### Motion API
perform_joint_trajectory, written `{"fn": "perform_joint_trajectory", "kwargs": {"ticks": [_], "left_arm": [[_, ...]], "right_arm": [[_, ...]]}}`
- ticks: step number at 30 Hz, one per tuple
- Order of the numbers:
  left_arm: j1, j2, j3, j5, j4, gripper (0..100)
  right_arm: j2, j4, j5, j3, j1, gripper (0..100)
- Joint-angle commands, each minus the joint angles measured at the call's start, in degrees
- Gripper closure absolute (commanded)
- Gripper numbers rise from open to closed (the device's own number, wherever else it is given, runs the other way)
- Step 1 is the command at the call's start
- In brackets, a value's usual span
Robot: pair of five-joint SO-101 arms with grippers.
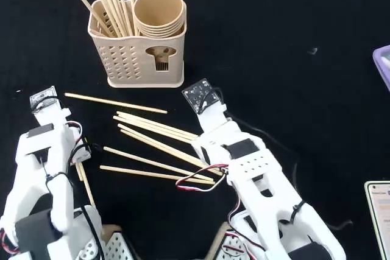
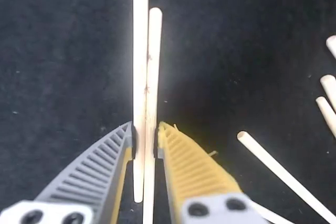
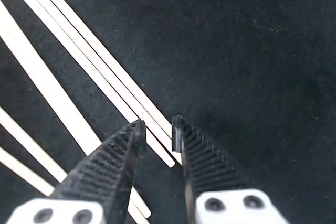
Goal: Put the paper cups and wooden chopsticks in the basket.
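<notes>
Evidently the left pincer [image 2: 145,129] is pinched shut on a pair of chopsticks [image 2: 140,51], which run straight out beyond its tips. I judge the lift should stay level and slow, or the pair may scissor apart. The basket [image 1: 137,65], with the paper cups [image 1: 159,10] stacked inside, stands well ahead of it. The right pincer [image 3: 157,124] is parted narrowly and holds nothing, its tips straddling loose chopsticks [image 3: 82,51] on the black cloth [image 3: 252,51] beneath.
</notes>
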Motion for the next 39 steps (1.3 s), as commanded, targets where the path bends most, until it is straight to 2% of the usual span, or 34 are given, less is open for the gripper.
{"fn": "perform_joint_trajectory", "kwargs": {"ticks": [1,7,10,15,24,39], "left_arm": [[-1.0,-3.5,-3.0,0.7,1.8,97],[-3.6,-11.3,-7.8,0.9,6.2,97],[-7.9,-16.4,-10.0,4.9,6.0,97],[-13.8,-20.3,-9.1,8.4,0.6,97],[-15.6,-20.8,-6.8,12.3,-4.7,97],[-15.8,-21.0,-31.9,13.2,-4.7,97]], "right_arm": [[-2.0,-1.4,0.2,-0.1,-0.7,90.2],[-2.0,-1.4,0.2,-0.1,-0.7,90.2],[-2.0,-1.4,0.2,-0.1,-0.7,90.2],[-2.0,-1.4,0.2,-0.1,-0.7,90.2],[-2.0,-1.4,0.3,0.3,-0.7,90.2],[-2.0,-1.5,0.3,0.5,-0.7,90.6]]}}
